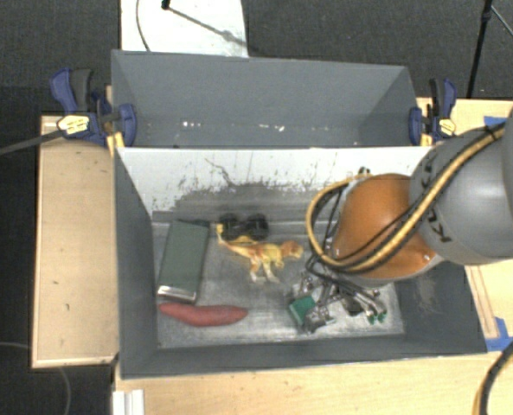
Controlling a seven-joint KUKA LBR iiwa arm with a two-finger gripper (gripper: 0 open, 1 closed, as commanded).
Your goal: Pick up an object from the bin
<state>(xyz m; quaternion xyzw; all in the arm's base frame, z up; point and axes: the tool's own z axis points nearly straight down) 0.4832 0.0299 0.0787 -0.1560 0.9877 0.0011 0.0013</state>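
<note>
My gripper (330, 303) is low at the bin's front right, under the orange wrist cover, its metal parts showing just above the floor. A small green block (303, 311) lies at its left fingertip, touching or nearly so; whether it sits between the fingers I cannot tell. A yellow-orange toy dinosaur (260, 254) lies a little to the upper left of the gripper. A small black toy car (243, 226) rests behind the dinosaur.
A dark green flat box (182, 258) lies along the left wall. A red sausage-shaped thing (202, 315) lies at the front left. The arm and its cables cover the bin's right side.
</note>
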